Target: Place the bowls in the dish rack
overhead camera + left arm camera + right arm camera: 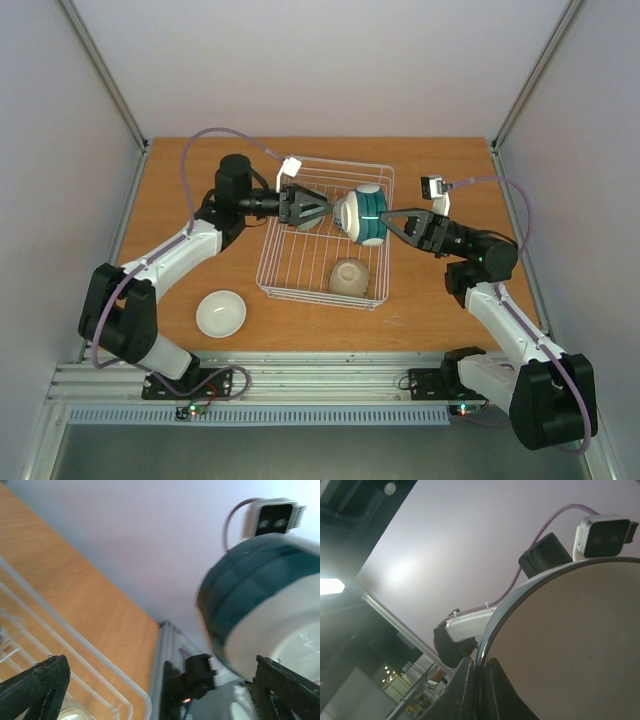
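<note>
- The right gripper (388, 222) is pinched shut on the rim of the teal and white bowl (362, 215). In the right wrist view its two fingers (462, 690) squeeze that rim from both sides.
- The teal and white bowl is up in the air, over the far part of the dish rack (300, 294). It is tipped on its edge, not lying flat.
- The left gripper (318, 210) is spread wide and holds nothing. It points at the bowl from the other side and is just beside it. I cannot tell if it touches.
- In the left wrist view the bowl is ahead of the open fingers and closer to the right-side finger (285, 690) than to the other one.
- So the bowl sits between the two grippers, with the rack right under it. I think the next move is for the left gripper to come in sideways to the bowl, and the right arm is the one that has the bowl.
- A tan bowl (347, 277) is already in the near part of the rack.
- A white bowl (221, 313) waits on the table (180, 190), outside the rack, close to the left arm. That arm looks best placed to fetch it.
</note>
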### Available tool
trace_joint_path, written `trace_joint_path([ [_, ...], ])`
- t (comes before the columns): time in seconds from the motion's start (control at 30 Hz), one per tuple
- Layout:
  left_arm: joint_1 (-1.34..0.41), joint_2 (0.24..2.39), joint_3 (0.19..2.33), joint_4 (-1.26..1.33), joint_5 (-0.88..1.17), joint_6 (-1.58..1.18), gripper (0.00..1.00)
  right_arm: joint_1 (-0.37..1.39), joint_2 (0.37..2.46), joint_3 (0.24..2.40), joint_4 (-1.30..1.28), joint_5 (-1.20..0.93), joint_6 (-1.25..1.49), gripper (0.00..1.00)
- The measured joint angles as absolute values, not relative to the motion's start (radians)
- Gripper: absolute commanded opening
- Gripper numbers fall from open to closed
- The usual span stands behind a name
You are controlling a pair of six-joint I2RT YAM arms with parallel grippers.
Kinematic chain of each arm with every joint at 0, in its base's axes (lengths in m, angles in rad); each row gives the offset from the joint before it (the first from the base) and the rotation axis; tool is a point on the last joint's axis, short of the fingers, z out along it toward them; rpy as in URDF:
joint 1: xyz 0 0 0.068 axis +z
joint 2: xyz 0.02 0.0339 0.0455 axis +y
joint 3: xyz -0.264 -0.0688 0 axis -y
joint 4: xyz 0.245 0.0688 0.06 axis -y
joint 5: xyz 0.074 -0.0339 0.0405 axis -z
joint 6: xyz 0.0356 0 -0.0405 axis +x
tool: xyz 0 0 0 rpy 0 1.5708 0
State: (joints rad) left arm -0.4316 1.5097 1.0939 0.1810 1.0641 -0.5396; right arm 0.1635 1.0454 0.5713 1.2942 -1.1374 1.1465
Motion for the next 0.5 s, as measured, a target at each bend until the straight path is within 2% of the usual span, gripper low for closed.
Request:
trace_joint_path([
  [0.13, -0.418, 1.547, 1.025, 0.558, 1.169, -0.781, 0.99, 0.167, 1.045, 0.571, 1.294, -1.135, 1.143, 0.01],
  [0.3, -0.41, 1.712, 1.039, 1.07, 1.252, -1.193, 0.99, 0.178, 1.045, 0.571, 1.294, -1.132, 1.135, 0.01],
  [0.5, -0.41, 1.811, 1.043, 1.247, 1.283, -1.424, 0.99, 0.196, 1.045, 0.571, 1.294, -1.132, 1.117, 0.01],
])
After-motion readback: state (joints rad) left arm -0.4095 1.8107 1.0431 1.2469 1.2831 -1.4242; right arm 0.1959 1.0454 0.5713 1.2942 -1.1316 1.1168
